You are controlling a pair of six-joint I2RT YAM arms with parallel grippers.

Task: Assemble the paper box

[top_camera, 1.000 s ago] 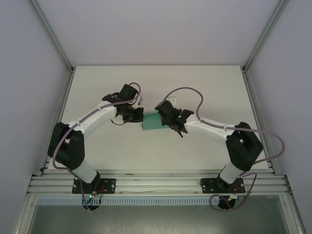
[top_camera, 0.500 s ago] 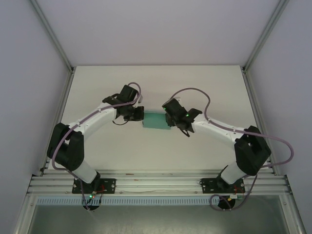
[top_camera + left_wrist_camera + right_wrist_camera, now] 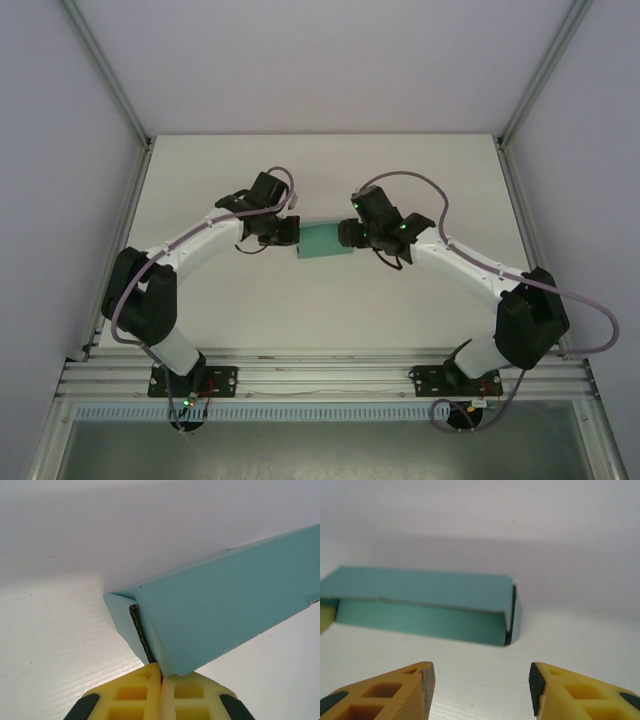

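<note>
The teal-green paper box lies mid-table as a closed, flat rectangular box. My left gripper is at its left end. In the left wrist view the yellow fingertips are pressed together, with the box's corner edge pinched between them. My right gripper is at the box's right end. From the right wrist its fingers stand apart over bare table, a short way back from the box. That end's flap is folded in, with a dark seam showing.
The white table ends at a metal rail at the near edge, where both arm bases are bolted. Pale enclosure walls and aluminium posts border the left, right and far sides. Cables loop over both arms.
My right gripper opened, let go of the box's right end, and rose a little. The left gripper stayed shut on the box, shifting slightly.
</note>
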